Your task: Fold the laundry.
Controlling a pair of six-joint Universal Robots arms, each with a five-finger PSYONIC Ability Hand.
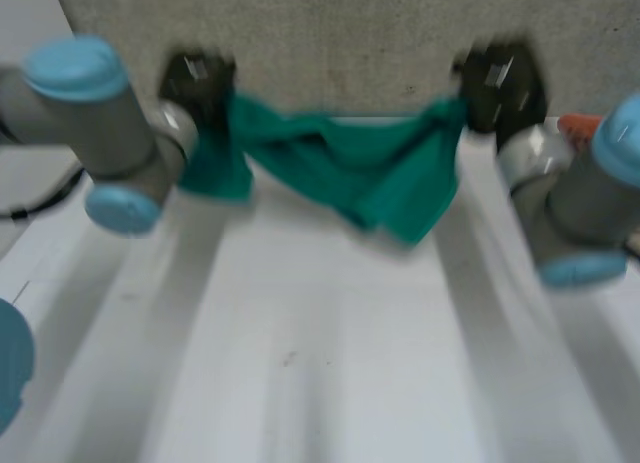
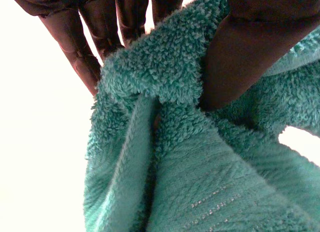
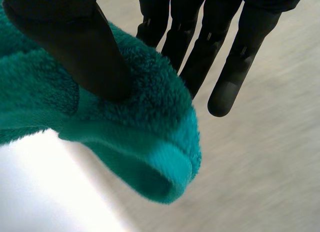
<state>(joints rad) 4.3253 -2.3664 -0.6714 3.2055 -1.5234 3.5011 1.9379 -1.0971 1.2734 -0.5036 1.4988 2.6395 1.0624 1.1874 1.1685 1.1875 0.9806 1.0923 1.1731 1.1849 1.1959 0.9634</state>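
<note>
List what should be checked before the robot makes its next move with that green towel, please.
1. Left robot hand grips the green towel: ok, the thumb pinches the terry against the fingers.
2. Right robot hand grips the towel: ok, the thumb presses its hemmed edge against the fingers.
3. Towel spread flat between the hands: not ok, it sags and bunches in the middle.
4. Lowest fold hangs clear of the white table: cannot tell.

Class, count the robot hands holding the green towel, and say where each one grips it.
2. The left hand pinches the fluffy teal terry towel at its left end; the right hand pinches its right end. The towel sags between them.
</note>
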